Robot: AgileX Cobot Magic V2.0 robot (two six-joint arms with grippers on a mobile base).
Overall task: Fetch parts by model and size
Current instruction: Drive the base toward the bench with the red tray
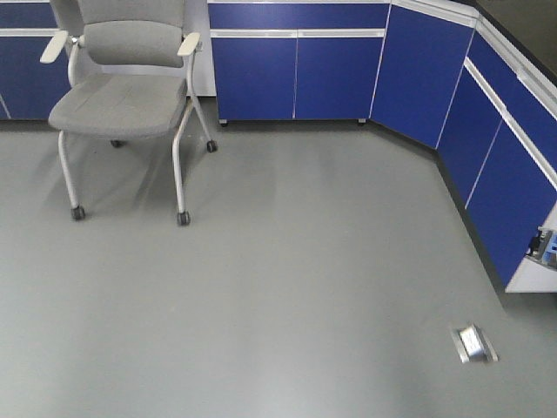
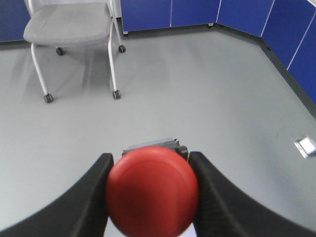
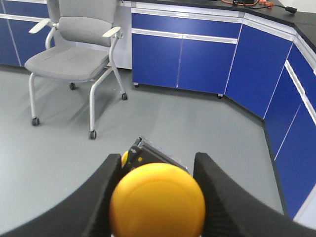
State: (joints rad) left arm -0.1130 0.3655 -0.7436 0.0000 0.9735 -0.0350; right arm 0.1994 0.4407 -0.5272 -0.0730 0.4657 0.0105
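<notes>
In the left wrist view my left gripper is shut on the red-capped push-button switch. Its round red cap faces the camera, and its dark body pokes out behind the cap, between the black fingers. In the right wrist view my right gripper is shut on the yellow-capped push-button switch, whose black body sticks out tilted beyond the cap. Both are held in the air above the grey floor. Neither gripper shows in the front view.
A grey wheeled chair stands at the far left. Blue cabinets line the back wall and run along the right side. A metal floor socket sits at the lower right. A white unit is at the right edge.
</notes>
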